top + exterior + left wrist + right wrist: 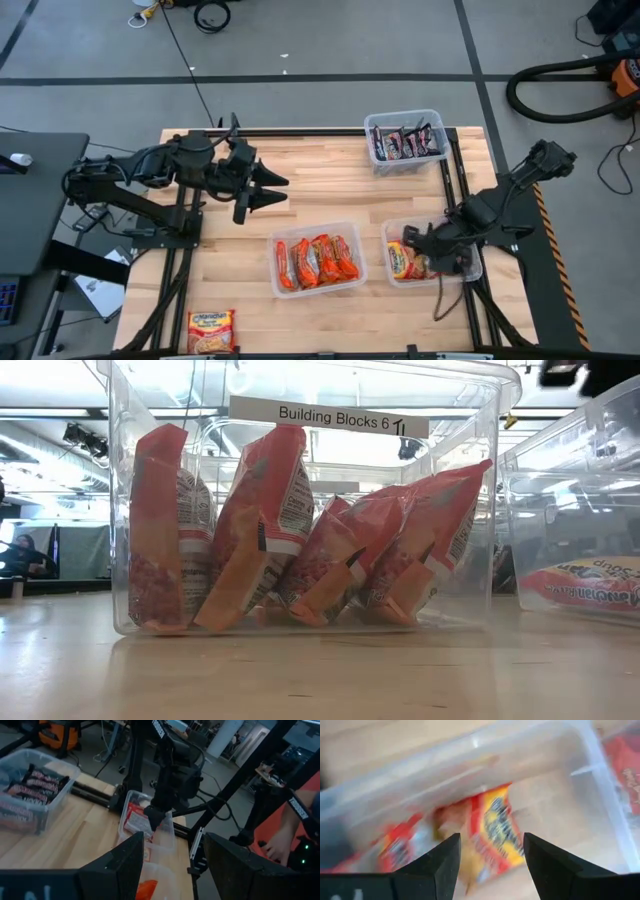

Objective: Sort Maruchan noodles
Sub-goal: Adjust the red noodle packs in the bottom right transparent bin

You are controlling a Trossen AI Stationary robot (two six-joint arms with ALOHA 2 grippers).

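Item: noodle and other packets, sorted by wrapper colour into three clear bins on a wooden table [330,190]

- Far bin [405,141]: dark brown packets [404,143], stood on edge
- Middle bin [318,259], near edge of table: orange-red packets [318,260], four, upright and leaning on one another; the low view shows a label reading "Building Blocks 6" on this bin
- Right bin [432,251]: yellow-red packets [403,259], lying inside, one directly under the right gripper
- Loose stock: one yellow-red packet [210,329] flat on the table at the near left corner, outside any bin

Tools
- Right gripper [428,238]: over the right bin, fingers spread, nothing between them; the packet below lies apart from them
- Left gripper [272,190]: hovering over bare table left of centre, fingers spread, empty

Step in hand, as judged: drop-off of a yellow-red packet into the right bin, with release apparently done

Next move calls for: fetching the loose near-left packet, which lies closer to the left arm, and carrying it to the right bin
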